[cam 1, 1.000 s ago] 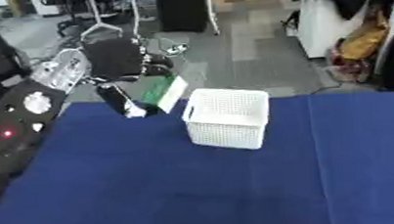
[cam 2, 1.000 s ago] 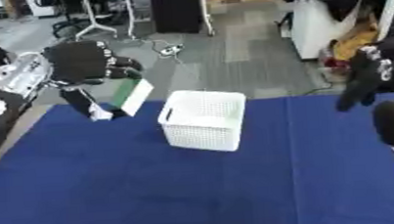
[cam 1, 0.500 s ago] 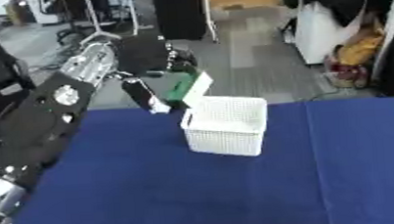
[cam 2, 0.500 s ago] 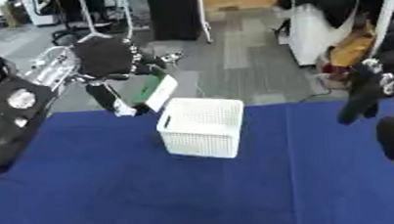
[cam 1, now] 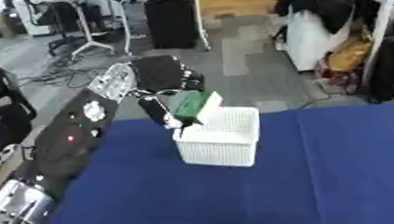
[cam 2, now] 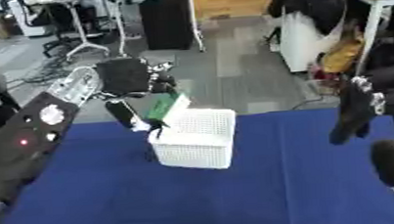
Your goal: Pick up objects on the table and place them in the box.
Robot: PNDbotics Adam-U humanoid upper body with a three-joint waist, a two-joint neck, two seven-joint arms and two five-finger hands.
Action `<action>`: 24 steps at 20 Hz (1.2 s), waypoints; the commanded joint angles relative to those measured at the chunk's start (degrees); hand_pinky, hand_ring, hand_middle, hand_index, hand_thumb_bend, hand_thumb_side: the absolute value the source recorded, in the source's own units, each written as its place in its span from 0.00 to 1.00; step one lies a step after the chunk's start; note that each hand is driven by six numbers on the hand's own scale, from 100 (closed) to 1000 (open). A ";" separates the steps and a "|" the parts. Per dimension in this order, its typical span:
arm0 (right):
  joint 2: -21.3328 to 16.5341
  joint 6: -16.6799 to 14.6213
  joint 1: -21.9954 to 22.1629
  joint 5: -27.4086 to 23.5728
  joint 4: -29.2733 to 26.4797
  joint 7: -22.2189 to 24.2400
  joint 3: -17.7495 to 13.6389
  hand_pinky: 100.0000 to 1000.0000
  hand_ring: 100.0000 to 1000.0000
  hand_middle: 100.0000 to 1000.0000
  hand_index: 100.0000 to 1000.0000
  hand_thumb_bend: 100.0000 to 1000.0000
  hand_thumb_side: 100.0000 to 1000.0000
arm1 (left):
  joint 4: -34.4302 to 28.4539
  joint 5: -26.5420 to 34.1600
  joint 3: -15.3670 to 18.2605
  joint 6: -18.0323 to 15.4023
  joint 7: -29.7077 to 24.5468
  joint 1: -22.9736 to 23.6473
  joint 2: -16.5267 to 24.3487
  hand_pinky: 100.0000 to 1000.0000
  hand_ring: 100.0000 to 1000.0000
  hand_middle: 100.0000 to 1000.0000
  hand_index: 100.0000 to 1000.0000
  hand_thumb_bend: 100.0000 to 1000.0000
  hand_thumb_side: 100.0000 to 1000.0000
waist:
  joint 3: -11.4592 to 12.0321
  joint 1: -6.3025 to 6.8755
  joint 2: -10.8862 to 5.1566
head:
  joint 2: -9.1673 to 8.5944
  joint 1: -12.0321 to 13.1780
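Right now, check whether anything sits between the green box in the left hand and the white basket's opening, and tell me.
Nothing visible does. The left robot hand holds the green box at the near left rim of the white basket, with only open air between them. The basket's opening looks clear.

A white basket (cam 1: 221,144) sits on the blue table (cam 1: 240,199).

green-and-white object (cam 1: 195,106), white lattice box (cam 1: 220,145), blue table (cam 1: 240,199)
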 commanded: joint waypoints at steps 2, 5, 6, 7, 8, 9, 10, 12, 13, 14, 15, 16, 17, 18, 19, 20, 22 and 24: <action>0.54 -0.13 -1.56 -0.88 -0.84 0.93 0.56 0.12 0.21 0.15 0.37 0.15 0.94 | 3.11 -7.39 2.80 3.77 4.23 -2.51 -1.15 0.13 0.00 0.00 0.24 0.10 0.88 | -0.41 -0.14 -0.51 | -1.29 0.79; 1.32 -0.35 -2.03 -1.41 -0.84 1.61 1.10 0.12 0.21 0.15 0.37 0.14 0.95 | 5.72 -13.01 5.33 9.84 6.80 -3.43 -2.75 0.19 0.00 0.01 0.26 0.10 0.87 | -1.36 -0.17 -0.18 | -2.62 1.44; 1.56 -0.41 -2.17 -1.59 -0.84 1.82 1.25 0.12 0.21 0.15 0.37 0.14 0.95 | 6.65 -14.86 6.15 12.36 7.42 -3.58 -3.06 0.23 0.00 0.02 0.27 0.09 0.86 | -1.61 -0.14 -0.07 | -3.12 1.64; 1.77 -0.46 -2.28 -1.74 -0.84 2.02 1.35 0.12 0.21 0.15 0.37 0.14 0.95 | 7.58 -16.34 7.01 14.98 7.73 -3.66 -3.23 0.35 0.08 0.09 0.35 0.05 0.84 | -1.83 -0.10 0.03 | -3.62 1.78; 1.95 -0.49 -2.36 -1.87 -0.84 2.20 1.42 0.12 0.21 0.15 0.37 0.14 0.95 | 8.65 -17.35 7.81 17.55 7.55 -3.67 -3.32 0.79 0.56 0.67 0.84 0.14 0.87 | -1.99 -0.04 0.11 | -4.02 1.86; 2.07 -0.49 -2.40 -1.99 -0.84 2.33 1.46 0.12 0.21 0.15 0.37 0.14 0.94 | 9.95 -18.81 8.08 20.05 5.83 -3.64 -3.24 1.00 0.92 0.96 1.00 0.35 0.95 | -2.10 0.04 0.14 | -4.27 1.86; 2.17 -0.50 -2.44 -2.11 -0.84 2.44 1.50 0.12 0.21 0.15 0.37 0.14 0.94 | 11.13 -20.92 8.01 22.58 2.74 -3.71 -3.21 1.00 0.99 1.00 1.00 0.41 0.99 | -2.22 0.10 0.17 | -4.42 1.79; 2.35 -0.56 -2.57 -2.32 -0.84 2.69 1.67 0.12 0.21 0.15 0.37 0.15 0.94 | 12.08 -23.61 8.12 25.75 -1.51 -3.79 -3.79 1.00 1.00 1.00 1.00 0.46 1.00 | -2.43 0.14 0.21 | -4.59 1.54; 2.41 -0.60 -2.60 -2.45 -0.84 2.80 1.74 0.13 0.21 0.15 0.37 0.14 0.94 | 12.31 -24.28 8.15 26.17 -2.57 -3.82 -4.03 1.00 1.00 1.00 1.00 0.47 1.00 | -2.48 0.16 0.19 | -4.58 1.45; 2.44 -0.62 -2.61 -2.54 -0.84 2.88 1.75 0.13 0.21 0.15 0.37 0.14 0.94 | 12.37 -24.65 8.24 26.37 -3.18 -3.85 -4.16 1.00 1.00 1.00 1.00 0.47 1.00 | -2.51 0.16 0.19 | -4.59 1.42; 2.43 -0.61 -2.58 -2.59 -0.84 2.97 1.76 0.12 0.21 0.15 0.37 0.14 0.94 | 12.42 -24.75 8.32 26.24 -3.44 -3.88 -4.23 1.00 1.00 1.00 1.00 0.48 1.00 | -2.49 0.19 0.13 | -4.63 1.35; 2.39 -0.59 -2.53 -2.62 -0.84 3.04 1.75 0.12 0.21 0.15 0.37 0.14 0.94 | 12.38 -24.60 8.43 26.01 -3.36 -3.93 -4.23 1.00 1.00 1.00 1.00 0.47 1.00 | -2.45 0.22 0.08 | -4.68 1.30; 2.31 -0.56 -2.44 -2.62 -0.84 3.08 1.70 0.12 0.21 0.15 0.37 0.14 0.95 | 12.21 -24.18 8.57 25.80 -2.98 -3.98 -4.15 1.00 1.00 1.00 1.00 0.43 1.00 | -2.34 0.26 0.00 | -4.72 1.21; 2.17 -0.51 -2.31 -2.58 -0.84 3.09 1.62 0.12 0.21 0.15 0.37 0.14 0.95 | 11.83 -23.31 8.78 25.56 -2.01 -4.02 -4.00 1.00 1.00 1.00 1.00 0.38 1.00 | -2.17 0.30 -0.11 | -4.71 1.06; 2.01 -0.45 -2.16 -2.52 -0.84 3.08 1.51 0.12 0.21 0.15 0.37 0.14 0.95 | 11.34 -21.89 9.08 25.38 -0.64 -3.92 -3.66 1.00 1.00 1.00 1.00 0.34 1.00 | -1.95 0.34 -0.22 | -4.66 0.84; 1.82 -0.39 -2.01 -2.41 -0.84 3.03 1.39 0.12 0.21 0.15 0.37 0.14 0.95 | 10.90 -20.06 9.33 25.23 0.63 -3.67 -3.04 1.00 1.00 1.00 1.00 0.28 1.00 | -1.68 0.39 -0.35 | -4.63 0.50; 1.30 -0.25 -1.65 -2.15 -0.84 2.91 1.16 0.12 0.21 0.15 0.37 0.14 0.95 | 9.71 -14.01 9.49 23.97 2.24 -2.34 -0.93 1.00 0.97 0.98 0.94 0.15 1.00 | -0.91 0.56 -0.63 | -5.02 -0.72; 0.64 -0.10 -1.34 -1.81 -0.84 2.79 0.95 0.12 0.21 0.15 0.37 0.14 0.95 | 6.85 -3.99 8.55 20.75 2.73 0.41 2.06 0.92 0.86 0.90 0.88 0.06 1.00 | -0.03 0.70 -0.87 | -5.82 -2.33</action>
